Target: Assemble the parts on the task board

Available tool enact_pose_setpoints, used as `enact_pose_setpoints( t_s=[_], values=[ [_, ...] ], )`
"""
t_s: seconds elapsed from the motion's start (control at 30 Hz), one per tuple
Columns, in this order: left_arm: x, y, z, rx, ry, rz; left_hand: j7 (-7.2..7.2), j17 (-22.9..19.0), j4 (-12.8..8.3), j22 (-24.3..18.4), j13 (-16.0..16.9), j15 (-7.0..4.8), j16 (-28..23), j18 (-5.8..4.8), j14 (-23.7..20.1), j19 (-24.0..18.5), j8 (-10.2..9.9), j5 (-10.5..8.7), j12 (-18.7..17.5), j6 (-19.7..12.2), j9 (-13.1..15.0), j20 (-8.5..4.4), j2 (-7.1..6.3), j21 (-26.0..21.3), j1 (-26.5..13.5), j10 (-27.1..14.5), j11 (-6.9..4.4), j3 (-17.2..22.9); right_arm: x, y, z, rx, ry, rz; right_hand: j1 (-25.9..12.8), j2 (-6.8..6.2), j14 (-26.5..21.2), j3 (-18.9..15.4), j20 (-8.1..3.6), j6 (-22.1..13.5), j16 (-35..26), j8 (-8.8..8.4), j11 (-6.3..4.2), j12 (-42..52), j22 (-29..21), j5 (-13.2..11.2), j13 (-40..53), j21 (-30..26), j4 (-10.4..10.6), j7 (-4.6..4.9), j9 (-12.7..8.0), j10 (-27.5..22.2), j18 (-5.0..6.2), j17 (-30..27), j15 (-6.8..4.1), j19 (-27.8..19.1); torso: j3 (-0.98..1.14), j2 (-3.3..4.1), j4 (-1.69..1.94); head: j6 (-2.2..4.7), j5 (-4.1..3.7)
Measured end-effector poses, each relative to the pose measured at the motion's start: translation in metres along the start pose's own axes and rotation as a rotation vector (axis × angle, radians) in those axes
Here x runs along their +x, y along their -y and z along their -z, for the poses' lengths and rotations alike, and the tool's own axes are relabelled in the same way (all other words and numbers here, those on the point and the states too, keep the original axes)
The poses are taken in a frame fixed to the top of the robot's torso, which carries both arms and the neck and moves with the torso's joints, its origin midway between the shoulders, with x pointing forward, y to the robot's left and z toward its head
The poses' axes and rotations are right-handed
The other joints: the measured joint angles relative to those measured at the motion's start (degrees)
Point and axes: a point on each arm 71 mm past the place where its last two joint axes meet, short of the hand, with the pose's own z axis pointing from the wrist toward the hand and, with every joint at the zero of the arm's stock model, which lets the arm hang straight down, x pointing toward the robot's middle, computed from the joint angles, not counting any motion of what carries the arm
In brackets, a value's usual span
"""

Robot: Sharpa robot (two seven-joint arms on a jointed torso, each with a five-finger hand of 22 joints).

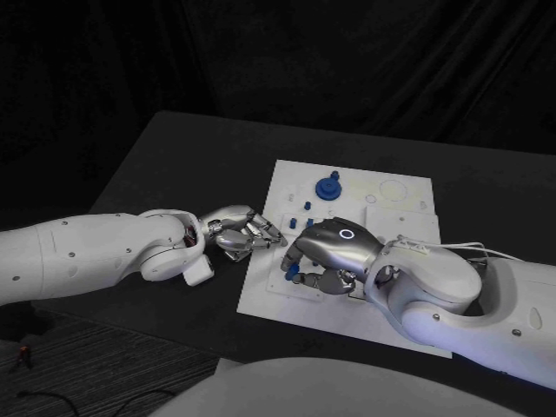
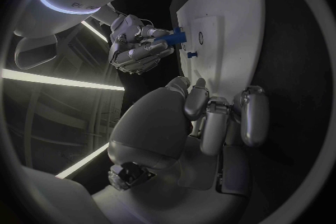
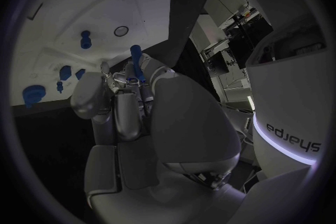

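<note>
While the right hand (image 1: pixel 334 254) hovers over the near left part of the task board (image 1: pixel 403 195), it grasps a blue peg (image 2: pixel 172 37) between its fingertips, peg end towards the plate. The chief risk, in my judgement, is a tilted approach: the peg jams at its seat or slips from so light a pinch. The left hand (image 1: pixel 237 229) rests at the board's left edge with fingers curled and nothing in them (a brace, perhaps); pushing there could shift the plate. The blue knob (image 1: pixel 329 187), seated further back, stands well apart.
</note>
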Motion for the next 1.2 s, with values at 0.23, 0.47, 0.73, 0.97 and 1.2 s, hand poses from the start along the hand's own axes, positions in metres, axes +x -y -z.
enact_pose_setpoints(
  t_s=[0.23,0.47,0.73,0.97,1.2],
  values=[
    [0.001,0.001,0.003,0.003,-0.001,0.003,0.0,0.0,0.0,0.0,0.0,0.0,0.0,0.0,0.0,0.0,0.0,0.0,0.0,0.0,0.04,0.0,-0.18,0.0,-0.27,0.0,0.0,0.0,0.004,-0.002,-0.001,-0.013,-0.023,0.036,-0.23,-0.22,0.0,0.19,0.0,0.0,0.22,-0.22,0.0,-0.25,0.0,0.0,0.0,0.43,-0.19,0.0,0.0,0.0,0.01,0.15,0.0,0.0,0.0,-0.01,-0.03,0.0,0.05],
    [0.001,0.005,0.017,0.031,0.026,0.005,0.0,0.0,-0.32,0.0,-0.01,0.01,0.0,-0.01,0.0,0.0,0.0,0.21,0.0,0.0,0.04,0.0,-0.72,0.0,-0.18,0.11,-0.07,0.64,0.008,-0.001,-0.001,-0.013,-0.037,0.052,-0.23,-0.23,0.0,0.24,-0.19,0.0,0.22,-0.22,0.02,-0.48,-0.01,0.22,-0.15,0.43,-0.24,0.0,0.05,0.38,0.01,0.15,0.0,0.19,0.0,-0.08,-0.07,0.0,0.54],
    [-0.002,0.012,0.022,0.103,0.084,0.046,-0.33,0.0,-0.55,0.0,-0.01,-0.11,0.0,-0.01,-0.13,0.0,0.0,0.6,0.0,-0.34,-0.04,0.0,-1.25,0.0,-0.11,0.22,-0.05,1.66,0.009,0.0,-0.001,-0.015,-0.039,0.074,-0.23,-0.23,-0.01,0.4,-0.19,0.0,0.22,-0.22,0.02,-0.68,-0.02,0.58,-0.07,0.81,-0.4,0.0,0.04,0.39,0.02,0.26,0.0,0.19,0.0,-0.09,-0.1,0.0,0.93],
    [-0.005,0.013,0.022,0.132,0.116,0.081,-0.42,0.0,-0.64,0.0,-0.01,-0.35,0.0,-0.01,0.07,0.0,0.0,1.04,0.0,-0.43,-0.04,0.0,-1.34,0.0,-0.02,0.29,-0.06,2.06,0.01,-0.001,-0.002,-0.024,-0.04,0.101,-0.23,-0.23,-0.01,0.4,-0.19,0.0,0.4,-0.22,0.02,-0.85,-0.02,0.58,-0.04,1.14,-0.4,0.0,0.08,0.39,-0.56,0.31,0.0,0.19,0.0,-0.14,-0.05,0.0,0.87],
    [-0.006,0.014,0.021,0.148,0.13,0.101,-0.42,0.0,-0.64,-0.01,-0.01,-0.36,0.0,-0.01,0.06,0.0,0.0,1.04,-0.01,-0.43,-0.04,0.0,-1.34,0.0,-0.02,0.33,-0.03,2.06,0.015,-0.001,-0.004,-0.032,-0.045,0.131,-0.23,-0.23,-0.01,0.4,-0.01,0.0,0.4,-0.22,0.01,-1.01,-0.03,0.58,-0.04,1.37,-0.4,0.0,0.09,0.39,-0.89,0.39,0.0,0.37,0.0,-0.14,-0.05,0.0,0.76]
  ],
)
